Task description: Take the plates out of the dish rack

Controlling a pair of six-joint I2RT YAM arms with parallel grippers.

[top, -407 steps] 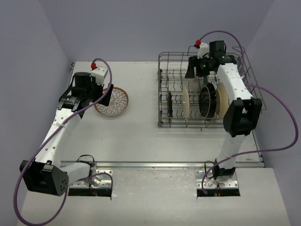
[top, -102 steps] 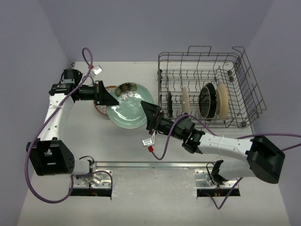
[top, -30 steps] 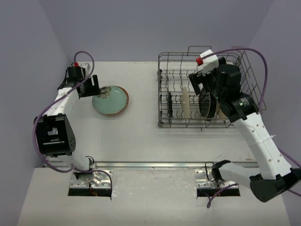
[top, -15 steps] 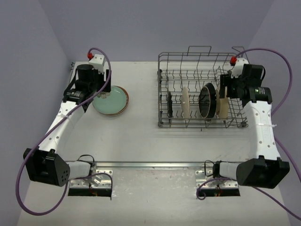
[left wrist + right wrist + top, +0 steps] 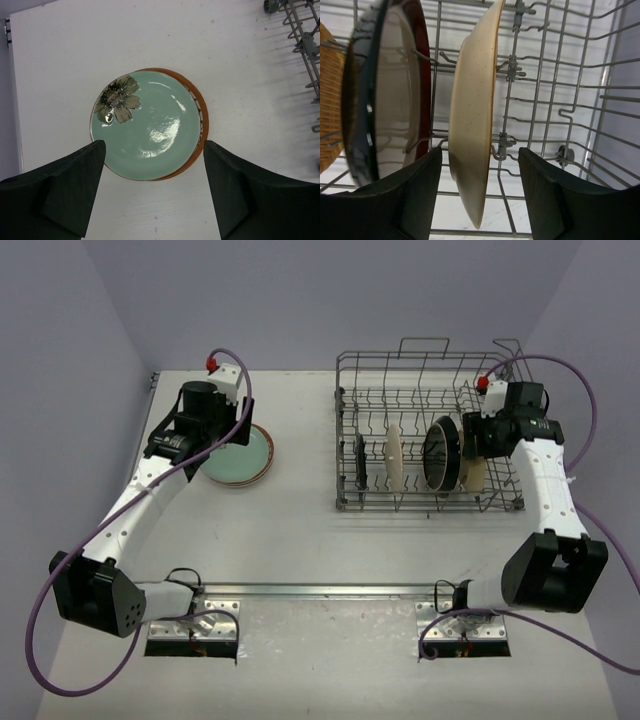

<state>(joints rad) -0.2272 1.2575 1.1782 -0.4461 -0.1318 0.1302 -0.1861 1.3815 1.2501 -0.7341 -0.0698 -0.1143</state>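
Several plates stand on edge in the dish rack point(image 5: 345, 430): a cream one point(image 5: 393, 455), a black one point(image 5: 441, 452) and a speckled cream plate point(image 5: 472, 462) at the right. My right gripper point(image 5: 478, 436) is open and straddles that speckled cream plate point(image 5: 472, 115), with a gap on each side of its rim; its midpoint point(image 5: 480, 152) falls on the plate. On the left, a pale green plate point(image 5: 147, 132) with a flower lies on a brown-rimmed plate point(image 5: 202, 125). My left gripper point(image 5: 154, 146) hangs open above them, holding nothing.
In the right wrist view the black-rimmed plate point(image 5: 385, 100) stands just left of the cream one, and bare rack wires point(image 5: 580, 90) lie to its right. A dark item point(image 5: 360, 462) stands at the rack's left end. The rack's handles point(image 5: 425, 343) rise at the back.
The green plate now lies on the brown-rimmed one and my left gripper has lifted off it. My right gripper swung to the rack's right end, over the cream plate, its jaws narrowing.
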